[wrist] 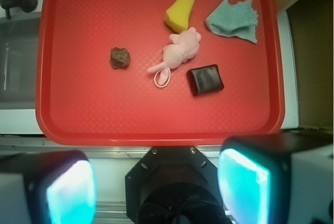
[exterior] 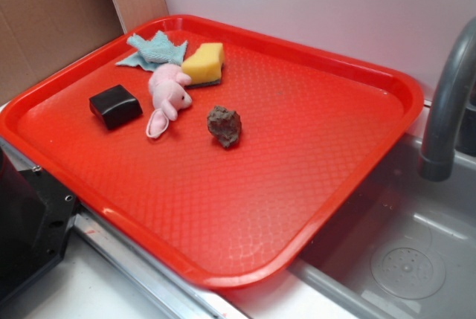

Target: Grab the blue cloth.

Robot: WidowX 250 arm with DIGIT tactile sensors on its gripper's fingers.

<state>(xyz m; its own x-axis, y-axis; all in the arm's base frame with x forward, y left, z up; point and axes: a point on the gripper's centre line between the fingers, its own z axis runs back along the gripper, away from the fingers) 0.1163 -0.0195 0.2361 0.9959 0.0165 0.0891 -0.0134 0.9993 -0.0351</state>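
Observation:
The blue cloth [exterior: 155,51] is a small teal terry rag with pointed corners, lying at the far left corner of the red tray [exterior: 297,155]. In the wrist view the cloth [wrist: 233,20] is at the upper right of the tray [wrist: 88,104]. My gripper [wrist: 156,188] is open and empty. Its teal-padded fingers [wrist: 242,185] stand wide apart, high above and short of the tray's near rim, far from the cloth. The gripper does not show in the exterior view.
A yellow sponge [exterior: 204,62] lies just right of the cloth. A pink plush toy [exterior: 169,94], a black block [exterior: 115,105] and a brown rock [exterior: 224,126] lie nearby. A grey faucet [exterior: 446,111] and sink [exterior: 401,259] are to the right. A wall stands behind the tray.

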